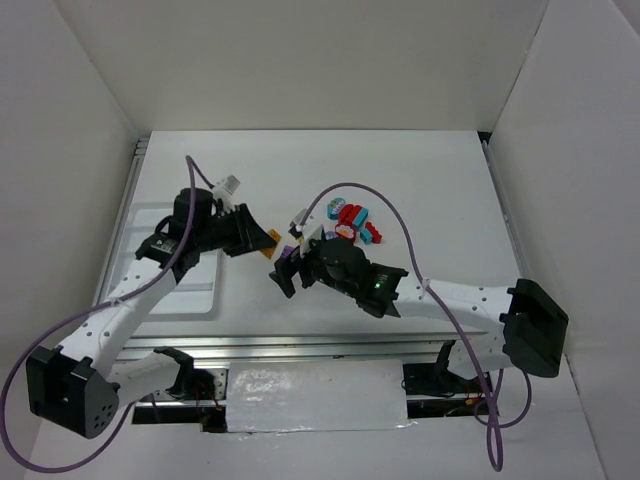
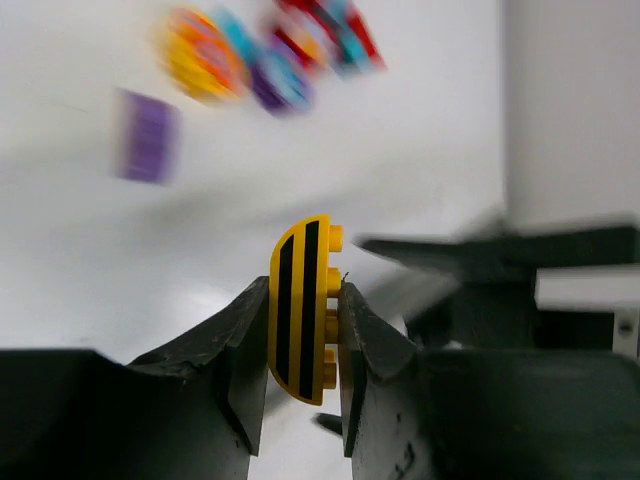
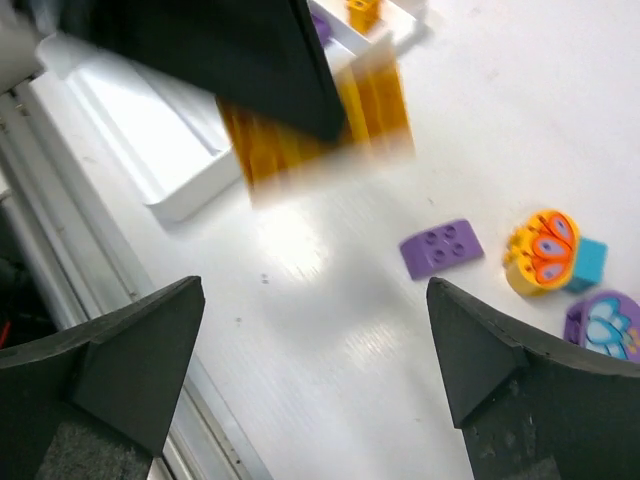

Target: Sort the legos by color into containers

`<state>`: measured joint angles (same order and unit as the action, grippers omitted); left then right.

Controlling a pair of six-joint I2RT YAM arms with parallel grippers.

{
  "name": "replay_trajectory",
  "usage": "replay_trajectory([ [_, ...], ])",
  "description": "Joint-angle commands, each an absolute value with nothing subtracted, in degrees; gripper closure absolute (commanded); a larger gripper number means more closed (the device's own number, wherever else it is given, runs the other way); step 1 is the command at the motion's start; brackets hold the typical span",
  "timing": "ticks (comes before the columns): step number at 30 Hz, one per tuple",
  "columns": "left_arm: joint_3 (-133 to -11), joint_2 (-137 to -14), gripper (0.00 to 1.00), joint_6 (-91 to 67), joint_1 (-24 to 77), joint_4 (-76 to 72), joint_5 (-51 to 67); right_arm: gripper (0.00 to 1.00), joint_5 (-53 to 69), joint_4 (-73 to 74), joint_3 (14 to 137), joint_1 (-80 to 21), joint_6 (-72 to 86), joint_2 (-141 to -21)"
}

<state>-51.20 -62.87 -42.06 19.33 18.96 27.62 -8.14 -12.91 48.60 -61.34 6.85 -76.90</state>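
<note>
The yellow brick [image 2: 303,305], rounded and marked with two black stripes, is clamped on edge between the narrow-set fingers of the left gripper [image 2: 303,330]. From above, we see that gripper [image 1: 262,243] held over the table [image 1: 420,170] just off the right edge of the white tray [image 1: 150,215]. In the right wrist view the brick is a blur beside the tray's corner [image 3: 190,190].

Close by, the right gripper [image 3: 315,340] stands spread wide with nothing between its fingers. From above, its tip [image 1: 285,272] is just beside the left one and its wrist hides part of the loose bricks.

Beyond lies a flat purple brick [image 3: 441,248] by itself. Farther on are an orange round brick [image 3: 541,250] with a printed top touching a teal brick [image 3: 588,263], and a purple round brick [image 3: 603,325]. Red and teal bricks [image 1: 352,218] cluster behind them, under the loop of a purple cable [image 1: 385,205].

One small orange piece [image 3: 362,12] lies in the tray.
</note>
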Motion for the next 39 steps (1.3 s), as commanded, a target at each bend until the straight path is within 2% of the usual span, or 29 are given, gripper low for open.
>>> replay_trajectory([
  [1,-60.35,-64.50,1.00,-43.06,14.34,28.28,0.63,0.00,-10.46,-15.30,46.67,-58.10,11.07,-73.74],
  [4,-63.89,-67.49,1.00,-47.89,9.24,31.72,-15.40,0.00,-10.02,-14.16,45.18,-55.46,14.06,-71.37],
  [7,-66.35,-72.76,1.00,-52.37,2.23,32.34,-21.42,0.00,-10.37,-12.49,45.52,-54.93,15.29,-70.05],
  [12,-71.87,-84.86,1.00,-57.04,-6.05,29.81,-24.61,0.00,-11.25,-10.46,46.23,-54.93,16.70,-69.44],
  [18,-83.57,-102.46,0.99,-58.80,-7.56,32.69,-27.07,0.00,-10.29,-10.11,46.14,-54.58,17.58,-68.82],
  [21,-86.22,-107.31,0.94,-59.85,-7.91,33.14,-29.17,0.00,-9.14,-9.93,46.41,-54.58,17.58,-68.56],
  [25,-85.69,-109.07,0.80,-59.85,-8.26,30.59,-30.85,0.00,-7.56,-10.63,45.88,-54.58,17.58,-68.20],
  [26,-85.52,-109.51,0.71,-60.03,-8.35,30.67,-31.72,0.00,-7.12,-10.90,45.79,-54.67,17.67,-68.38],
  [27,-85.17,-109.42,0.67,-59.86,-8.52,30.15,-31.82,0.01,-6.68,-11.07,45.97,-54.58,17.75,-68.64],
  [28,-84.82,-109.42,0.55,-60.03,-8.96,29.97,-31.56,0.00,-6.07,-10.99,46.14,-54.58,17.58,-69.43],
  [30,-83.41,-108.81,0.41,-60.46,-9.66,29.53,-31.29,0.00,-5.63,-10.90,46.58,-54.58,17.58,-70.31],
  [31,-82.89,-108.46,0.24,-61.25,-9.75,29.36,-31.46,0.00,-5.71,-10.81,46.84,-54.67,17.75,-71.18],
  [34,-82.00,-107.23,0.01,-62.31,-9.76,29.62,-31.99,0.01,-6.15,-10.11,47.81,-54.58,17.93,-73.03],
  [39,-83.06,-103.72,0.01,-61.53,-9.32,31.03,-29.28,0.00,-10.89,-2.75,53.33,-51.08,24.67,-80.39],
])
